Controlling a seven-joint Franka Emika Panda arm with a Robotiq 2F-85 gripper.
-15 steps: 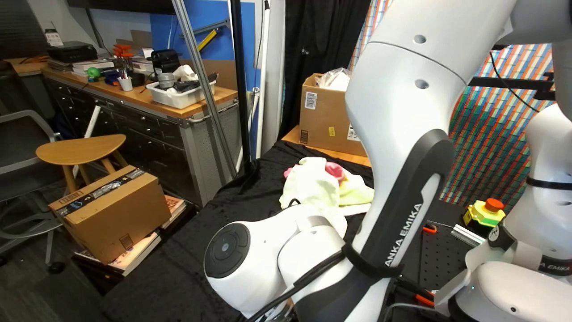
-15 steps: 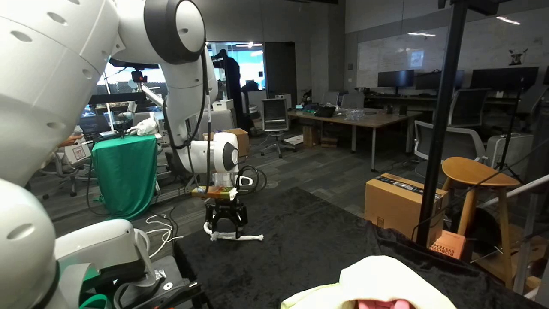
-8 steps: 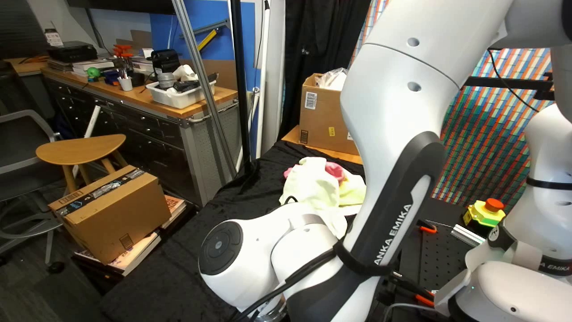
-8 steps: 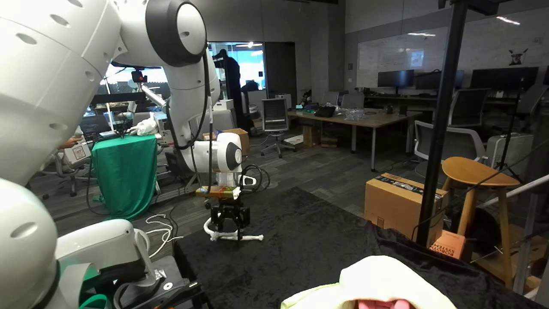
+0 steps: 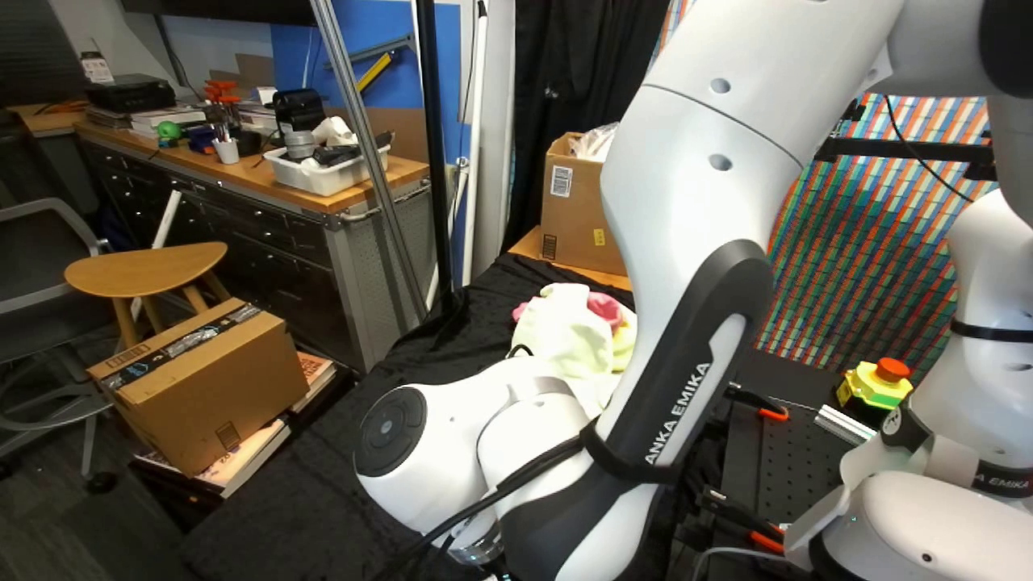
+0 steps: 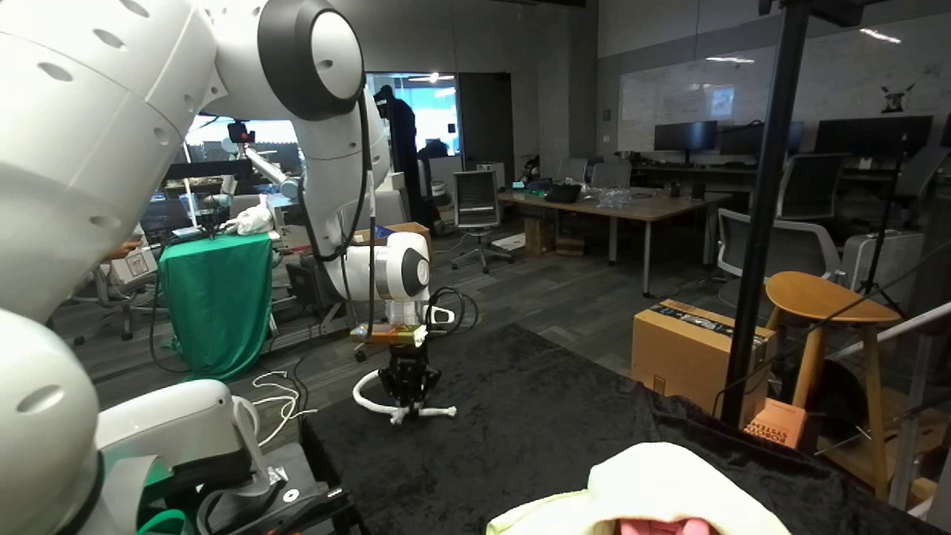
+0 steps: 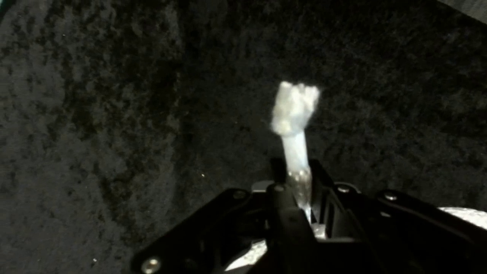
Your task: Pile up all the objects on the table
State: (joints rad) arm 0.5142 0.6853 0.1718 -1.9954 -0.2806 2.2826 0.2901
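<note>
The table (image 6: pixel 505 431) is black (the wrist view mottles it grey). At seven o'clock in an exterior view, the rope (image 6: pixel 369 400) is white, the gripper (image 6: pixel 411 407) black; at five, one cloth (image 6: pixel 669 472) is pale cream, another cloth (image 6: pixel 655 527) pink. At three o'clock in an exterior view, the backdrop (image 5: pixel 871 242) is barred red, blue, green and orange.

The bench (image 6: pixel 520 401) is soft and matt, its black fabric top crushed and velvety. Near one edge, the cloths (image 5: pixel 565 327) look plush and matt. Near another edge, the cord (image 7: pixel 294 110) is white and smooth along its stem, its tip rough and frayed. The end effector (image 7: pixel 296 163) is black and hard-looking, with shiny metal screws (image 7: pixel 151 264). The arm (image 5: pixel 682 202) is smooth white plastic; the box (image 5: pixel 206 395), matt cardboard with glossy tape (image 5: pixel 186 345); the stool (image 5: pixel 145 270), smooth wood.
</note>
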